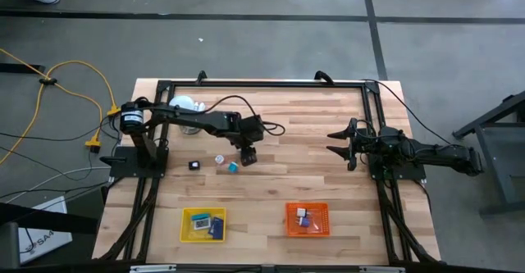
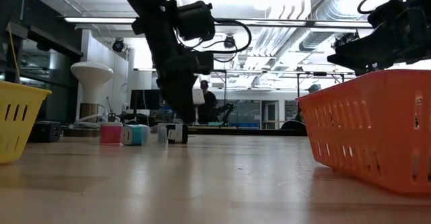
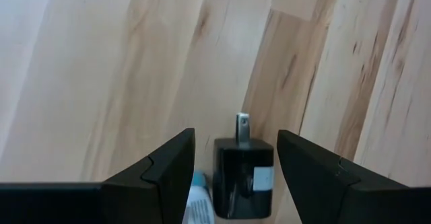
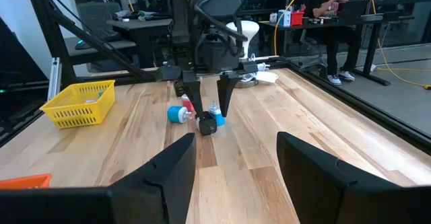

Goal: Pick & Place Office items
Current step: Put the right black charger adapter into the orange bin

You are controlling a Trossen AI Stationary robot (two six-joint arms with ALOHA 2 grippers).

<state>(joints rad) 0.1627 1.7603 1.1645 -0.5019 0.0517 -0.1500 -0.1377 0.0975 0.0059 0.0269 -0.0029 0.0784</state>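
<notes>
1. Between the left gripper's (image 3: 236,177) spread fingers sits a black charger block (image 3: 244,180), untouched; the picture's edge lies just below it.
2. From above, the left gripper (image 1: 246,156) hides that block; only a teal roll (image 1: 233,167), a small white item and a small black block (image 1: 194,166) show nearby.
3. At the table's right side the right gripper (image 1: 343,143) hangs open, holding nothing.
4. Contents of the yellow tray (image 1: 188,234) and orange tray (image 1: 291,229) are too small to tell.

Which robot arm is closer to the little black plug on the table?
The left one. Its tool is open, with the black plug right between its fingers. The right tool waits far away near the table's right edge, open and empty.
</notes>
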